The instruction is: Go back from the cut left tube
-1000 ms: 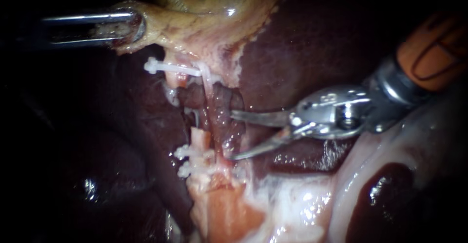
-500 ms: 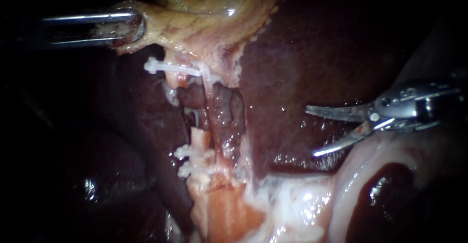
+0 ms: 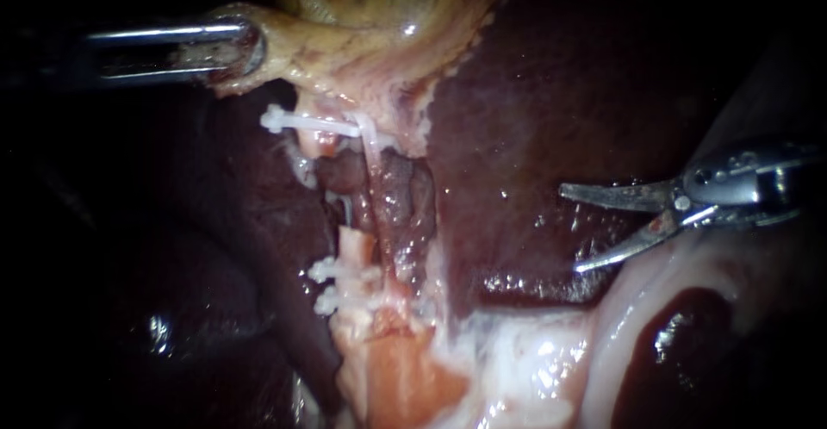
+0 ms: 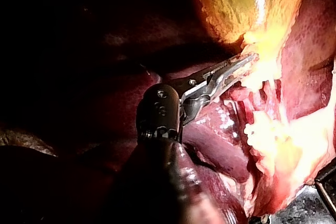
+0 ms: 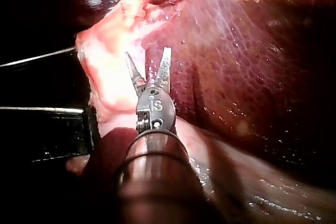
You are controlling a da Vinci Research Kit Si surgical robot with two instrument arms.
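Note:
The cut left tube shows as two stumps. The upper stump (image 3: 320, 143) carries one white clip (image 3: 306, 123); the lower stump (image 3: 351, 245) carries two clips (image 3: 338, 284). My right instrument (image 3: 571, 229) comes in from the right, well away from the tubes, its two curved blades open over the liver (image 3: 534, 93). In the right wrist view these blades (image 5: 148, 52) are spread and hold nothing. My left instrument (image 3: 233, 50) is at the upper left, its jaws shut on the edge of the gallbladder (image 3: 362, 15). The left wrist view shows that same grip (image 4: 236, 66).
A thin pale tube (image 3: 372, 158) still runs down just right of the cut stumps. Pale fatty tissue (image 3: 517, 360) lies below and to the right, under the right instrument. Dark liver (image 3: 215, 248) fills the left side.
My right instrument has drawn back to the right, from beside the tubes to over the liver, blades still open. The left instrument keeps its hold on the gallbladder.

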